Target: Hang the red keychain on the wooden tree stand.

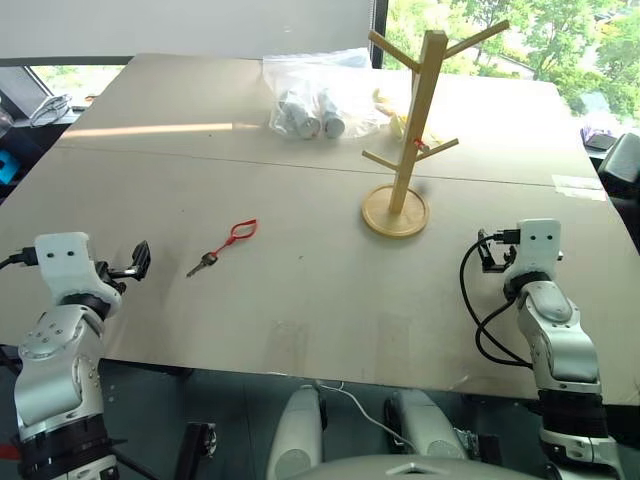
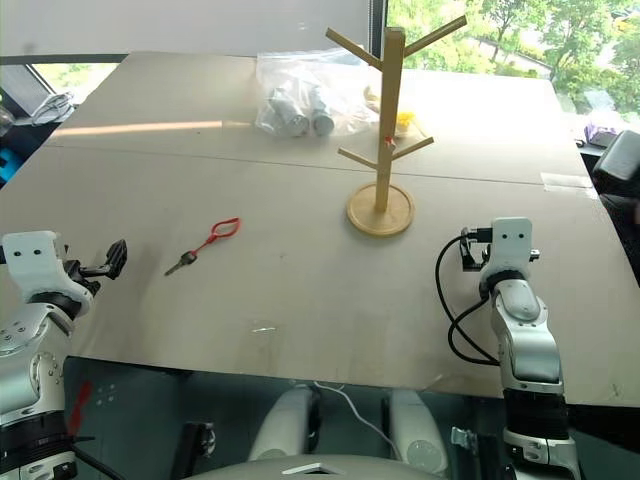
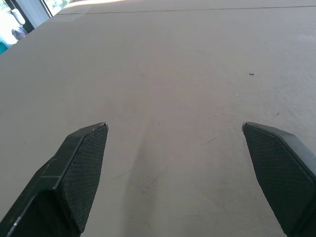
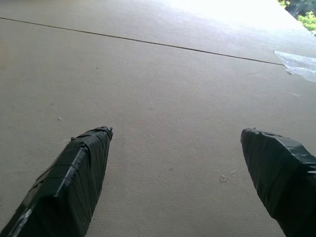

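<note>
The red keychain lies flat on the table, left of centre, its small dark key pointing toward the near left. The wooden tree stand stands upright on its round base, right of centre and further back. My left gripper hovers low over the table's near left part, left of the keychain and well apart from it, open and empty. My right gripper is at the near right, in front of and to the right of the stand's base, also open with nothing between its fingers.
A clear plastic bag with grey cylindrical items lies at the back, left of the stand. Small yellow objects sit behind the post. A strip of tape is at the right edge. A seam runs across the table.
</note>
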Controlling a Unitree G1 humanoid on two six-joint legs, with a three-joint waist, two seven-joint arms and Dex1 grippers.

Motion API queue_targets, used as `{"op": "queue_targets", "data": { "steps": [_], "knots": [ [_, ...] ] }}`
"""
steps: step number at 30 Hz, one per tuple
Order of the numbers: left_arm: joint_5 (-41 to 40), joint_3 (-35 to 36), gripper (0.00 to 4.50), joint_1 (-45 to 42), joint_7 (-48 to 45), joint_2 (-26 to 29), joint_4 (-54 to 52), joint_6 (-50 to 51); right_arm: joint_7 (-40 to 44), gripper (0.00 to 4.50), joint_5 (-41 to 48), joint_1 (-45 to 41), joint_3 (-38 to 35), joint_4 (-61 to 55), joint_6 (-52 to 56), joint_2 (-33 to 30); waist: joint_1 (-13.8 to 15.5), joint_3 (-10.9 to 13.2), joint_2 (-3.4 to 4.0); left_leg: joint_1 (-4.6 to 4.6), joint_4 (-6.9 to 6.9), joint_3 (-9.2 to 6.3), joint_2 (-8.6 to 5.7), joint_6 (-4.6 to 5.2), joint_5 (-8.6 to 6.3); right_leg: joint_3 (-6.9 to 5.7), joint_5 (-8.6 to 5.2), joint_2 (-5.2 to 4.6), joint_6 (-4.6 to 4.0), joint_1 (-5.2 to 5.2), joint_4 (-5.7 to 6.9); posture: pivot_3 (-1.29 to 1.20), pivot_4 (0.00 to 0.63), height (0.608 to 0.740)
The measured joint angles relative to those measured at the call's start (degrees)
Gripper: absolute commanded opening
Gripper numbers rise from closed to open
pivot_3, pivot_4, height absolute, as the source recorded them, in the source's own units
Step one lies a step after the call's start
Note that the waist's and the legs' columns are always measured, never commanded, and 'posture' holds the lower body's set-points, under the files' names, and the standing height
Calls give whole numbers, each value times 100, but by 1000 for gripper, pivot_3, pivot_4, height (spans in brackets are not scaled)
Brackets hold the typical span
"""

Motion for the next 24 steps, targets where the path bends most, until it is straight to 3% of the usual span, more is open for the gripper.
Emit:
{"op": "queue_targets", "data": {
  "steps": [3,6,8,10,15,24],
  "knots": [
    [-176,-45,4500,-13,-374,247,40,261,222,4454,105,-5,19,-68,119,-100,0,2,-3,-5,1,-5,0,0,0,-4,0,3,-1,-3,3,0,150,740],
    [-804,-189,4500,-235,-1945,1728,139,1024,1587,4454,789,-218,224,-483,636,-1047,-8,12,-9,-1,3,-5,1,0,0,-7,-1,3,-1,-1,1,0,150,740],
    [-1123,-194,4500,-514,-2716,2343,57,1246,2403,4454,1274,-490,364,-885,891,-1446,-10,-3,16,9,0,0,0,2,-1,-5,-2,0,-1,14,-11,0,150,740],
    [-1260,-415,4500,-593,-3227,2564,35,1365,2978,4454,1644,-546,526,-1058,1118,-1712,-11,-6,23,9,-4,1,0,2,-1,-4,-3,0,-2,13,-13,0,150,740],
    [-1114,-1527,4500,-923,-4184,2664,508,1268,4252,4454,2407,-857,904,-1125,1627,-2248,-15,1,22,-1,1,-4,2,3,-1,-6,-3,7,-2,1,-5,0,150,740],
    [-34,-2912,4500,-2289,-4518,2034,2109,89,4697,4454,2957,-1371,1353,-1523,2012,-2241,17,-1,19,-11,8,-6,0,3,-1,-8,-2,6,-1,0,-8,0,150,740]
  ]
}}
